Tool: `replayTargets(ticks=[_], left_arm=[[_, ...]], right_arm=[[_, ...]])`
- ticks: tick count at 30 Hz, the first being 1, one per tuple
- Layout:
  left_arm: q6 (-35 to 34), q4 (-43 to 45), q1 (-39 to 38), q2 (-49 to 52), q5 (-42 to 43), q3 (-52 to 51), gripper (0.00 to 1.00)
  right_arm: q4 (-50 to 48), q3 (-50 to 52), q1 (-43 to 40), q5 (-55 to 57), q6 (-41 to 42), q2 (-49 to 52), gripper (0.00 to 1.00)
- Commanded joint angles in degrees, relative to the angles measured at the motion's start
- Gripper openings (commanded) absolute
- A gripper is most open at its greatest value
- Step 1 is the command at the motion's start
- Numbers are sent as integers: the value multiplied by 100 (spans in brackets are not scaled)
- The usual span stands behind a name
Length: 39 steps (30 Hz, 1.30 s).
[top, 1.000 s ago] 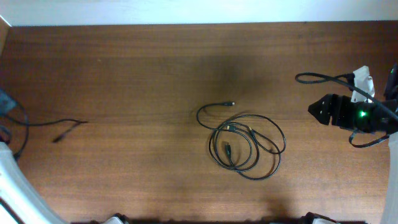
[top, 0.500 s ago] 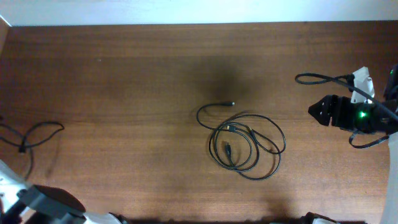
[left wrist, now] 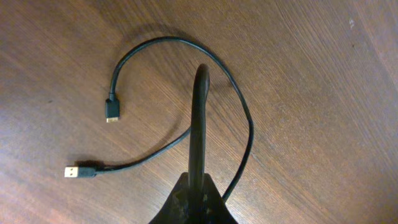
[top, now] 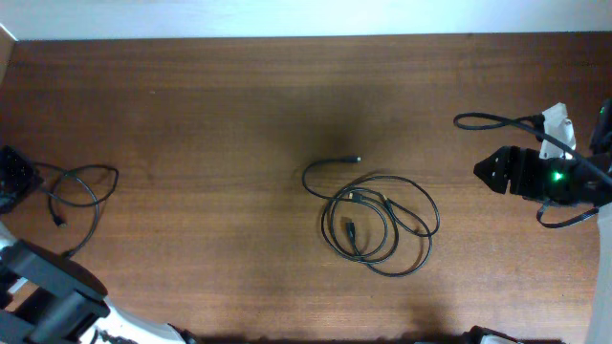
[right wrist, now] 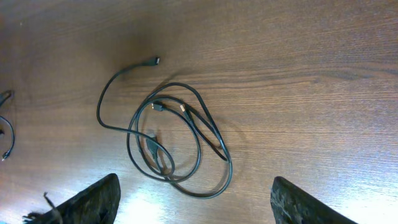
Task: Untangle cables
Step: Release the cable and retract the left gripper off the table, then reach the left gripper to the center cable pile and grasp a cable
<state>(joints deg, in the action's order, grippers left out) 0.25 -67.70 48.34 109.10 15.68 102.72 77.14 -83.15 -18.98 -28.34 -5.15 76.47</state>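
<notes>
Wooden bench (top: 191, 96) holds tangled cables (top: 380, 225) ahead of the released right gripper (right wrist: 194, 183); one separate USB cable (left wrist: 246, 124) is held in the clenched left gripper (left wrist: 200, 73). Next, probably, the left gripper lays its cable down.

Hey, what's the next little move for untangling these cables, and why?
Probably lay down the single cable held in the left gripper; it is already apart from the tangled bundle, and can stay at the left.
</notes>
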Motion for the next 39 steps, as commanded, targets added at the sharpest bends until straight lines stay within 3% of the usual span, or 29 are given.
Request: replayTargets(ticks=[1, 2, 3, 4, 5, 11, 18, 26, 32, 39], left_arm=[[111, 87, -20, 284, 212, 46, 17], [109, 103, -20, 354, 197, 46, 17], [109, 103, -20, 446, 195, 46, 30], [109, 101, -20, 494, 192, 44, 75], [109, 96, -20, 527, 195, 44, 99], [114, -229, -17, 531, 87, 59, 99], [-90, -557, -17, 282, -1204, 249, 99], [-111, -774, -20, -245, -1849, 282, 99], [-83, -1019, -20, -278, -1471, 282, 99], [986, -1106, -704, -678, -748, 282, 99]], right_arm=[[-7, -37, -17, 55, -68, 20, 76], [-7, -37, -17, 55, -68, 20, 76], [-4, -37, -17, 55, -68, 20, 76], [-4, -37, -15, 55, -68, 20, 76], [-4, -37, -17, 55, -68, 20, 76], [7, -37, -15, 55, -68, 20, 76], [2, -37, -17, 52, -68, 20, 76], [-2, -37, -15, 52, -68, 20, 76], [-13, -37, -17, 52, -68, 20, 76], [-63, -37, -15, 50, -66, 20, 76]])
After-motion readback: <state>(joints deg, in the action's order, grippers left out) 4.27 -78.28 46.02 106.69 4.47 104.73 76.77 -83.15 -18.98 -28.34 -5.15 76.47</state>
